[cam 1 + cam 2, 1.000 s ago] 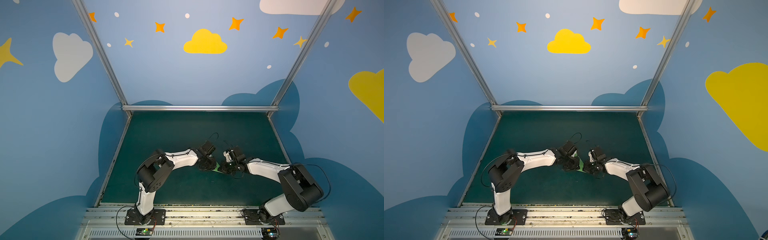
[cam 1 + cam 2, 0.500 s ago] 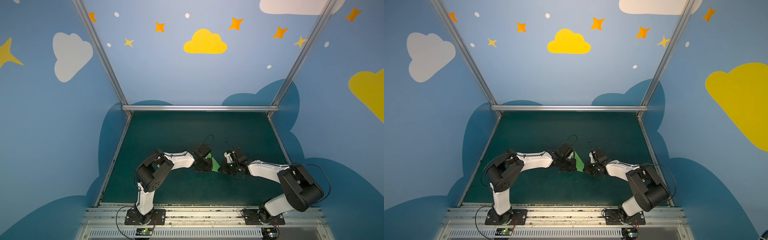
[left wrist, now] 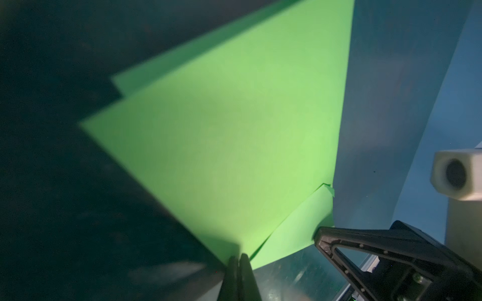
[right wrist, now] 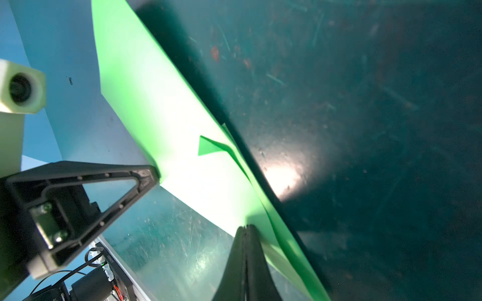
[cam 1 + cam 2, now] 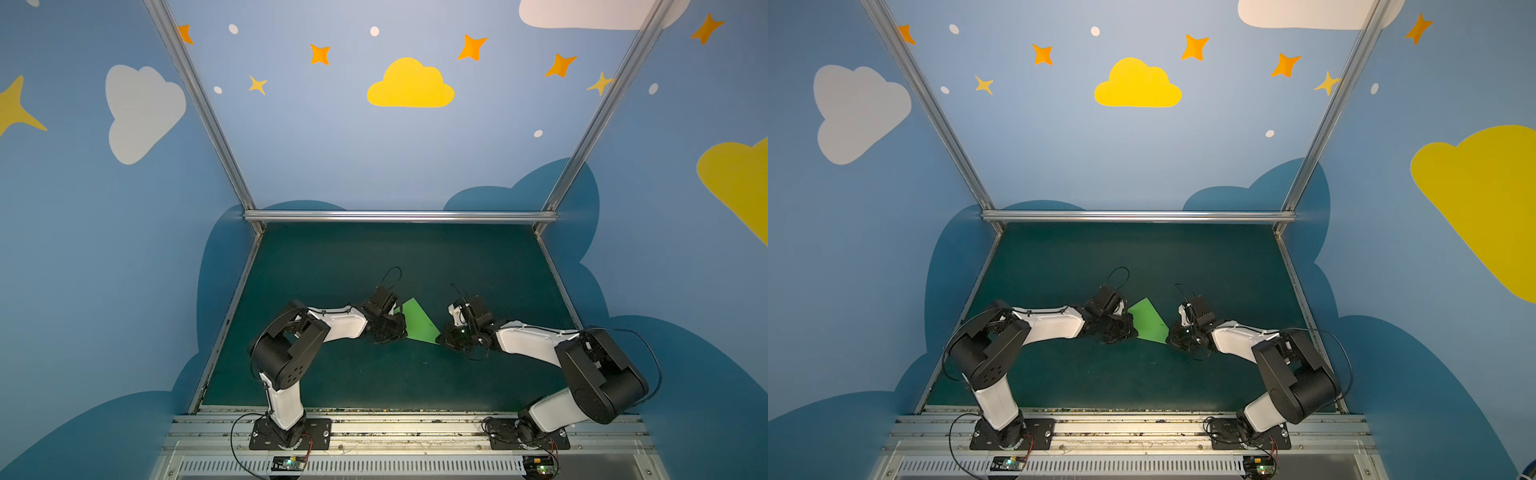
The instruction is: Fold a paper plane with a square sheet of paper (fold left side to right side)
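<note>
Left claw (image 5: 402,332): pressed tight together, on the left corner of the paper (image 5: 419,322). Same spot seen up close from the left wrist, with both black tips shut on the green corner.

Paper: between the two claws, over the middle of the mat (image 5: 374,257), a bit nearer the front edge than the back edge. Touching the mat or not: hard to tell.

Right claw (image 5: 441,340): also pressed together, on the paper near the right corner of the paper, close to a small folded flap (image 4: 208,146).

Now some guesses about trouble ahead. Could rip from pulling the claws too far apart, being so thin. Could slide out from under a claw pressing only on the very tip of a corner. Could buckle in the middle and bend in the wrong place. Could end up with a crooked fold from moving one claw faster than its partner, with edges missing each other. Could pop open at the little flap.

Thin, smooth, bright green paper, folded into a flat shape with pointy corners, and with more than one layer showing along one edge. Dark blue-green mat, flat and dull, covered in tiny scratches, with one shiny spot of light. Hard black claws, shaped like hollow triangles, dotted with little screws.
</note>
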`<state>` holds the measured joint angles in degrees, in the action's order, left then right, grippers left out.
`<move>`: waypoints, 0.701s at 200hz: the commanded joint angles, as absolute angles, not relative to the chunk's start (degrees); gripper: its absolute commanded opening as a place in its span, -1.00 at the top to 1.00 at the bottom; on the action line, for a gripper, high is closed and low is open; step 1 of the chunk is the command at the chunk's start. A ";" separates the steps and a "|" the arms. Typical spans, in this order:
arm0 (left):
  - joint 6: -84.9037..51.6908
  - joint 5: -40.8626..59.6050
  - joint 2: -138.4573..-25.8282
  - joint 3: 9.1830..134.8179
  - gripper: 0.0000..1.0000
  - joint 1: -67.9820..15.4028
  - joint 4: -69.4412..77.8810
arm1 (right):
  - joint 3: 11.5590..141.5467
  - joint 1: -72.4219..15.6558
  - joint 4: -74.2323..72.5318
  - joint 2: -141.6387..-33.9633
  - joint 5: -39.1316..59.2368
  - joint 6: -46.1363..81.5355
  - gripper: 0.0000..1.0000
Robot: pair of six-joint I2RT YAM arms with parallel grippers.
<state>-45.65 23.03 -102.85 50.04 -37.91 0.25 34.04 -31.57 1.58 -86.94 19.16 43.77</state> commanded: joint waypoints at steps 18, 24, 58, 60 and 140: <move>-43.35 16.27 -101.89 43.67 0.92 -35.80 -8.86 | 31.57 -31.47 3.44 -88.85 16.17 43.84 1.00; -42.66 16.11 -100.97 44.06 0.92 -35.91 -9.67 | 31.60 -31.50 3.36 -88.94 16.30 43.87 1.00; -38.71 13.95 -96.44 50.42 0.93 -37.74 -15.47 | 31.57 -31.50 2.94 -89.65 16.35 43.84 1.00; -38.68 14.17 -96.31 50.88 0.93 -37.82 -15.51 | 31.56 -31.50 2.91 -89.65 16.30 43.85 1.00; -38.85 17.93 -104.35 67.40 0.93 -44.31 -14.09 | 31.46 -31.28 3.12 -90.04 16.43 43.60 1.00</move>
<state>-39.59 16.69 -100.03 64.77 -43.48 -13.06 33.52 -31.27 0.71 -86.91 19.68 43.75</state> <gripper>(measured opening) 0.047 0.047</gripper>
